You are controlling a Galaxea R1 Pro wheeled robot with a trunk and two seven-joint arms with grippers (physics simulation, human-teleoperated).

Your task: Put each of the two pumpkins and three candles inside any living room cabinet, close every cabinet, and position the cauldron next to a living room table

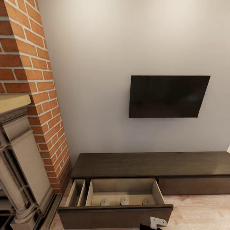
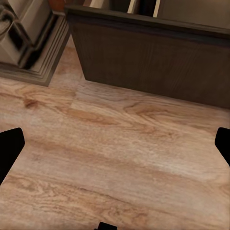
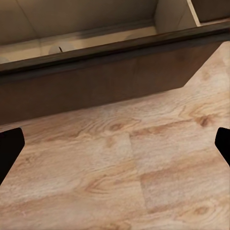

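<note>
Right now you face the cabinet (image 1: 150, 164), whose left-hand drawer (image 1: 115, 212) stands pulled out toward you at 6 o'clock in the head view. Going left to right inside it: a narrow side compartment (image 1: 76, 193) at 7 o'clock, whose contents you cannot make out, then the wide main compartment holding all three candles (image 1: 124, 201) in a row along its front edge, each standing upright and apart from its neighbour. Beyond the drawer to the right, the remaining cabinet front (image 1: 195, 186) at 4 o'clock sits flush and shut. The brick fireplace (image 1: 28, 95) rises at 9 o'clock and the black TV (image 1: 168, 96) hangs on the wall (image 1: 127, 38) near 2 o'clock.

Your left gripper (image 2: 115, 148) hangs over bare plank floor (image 2: 120, 163) just before the drawer's front panel, fingers spread wide, holding and touching nothing. Your right gripper (image 3: 115, 146) is likewise splayed wide over the floor, empty, with the drawer front just ahead; one candle top shows faintly over the drawer rim.
</note>
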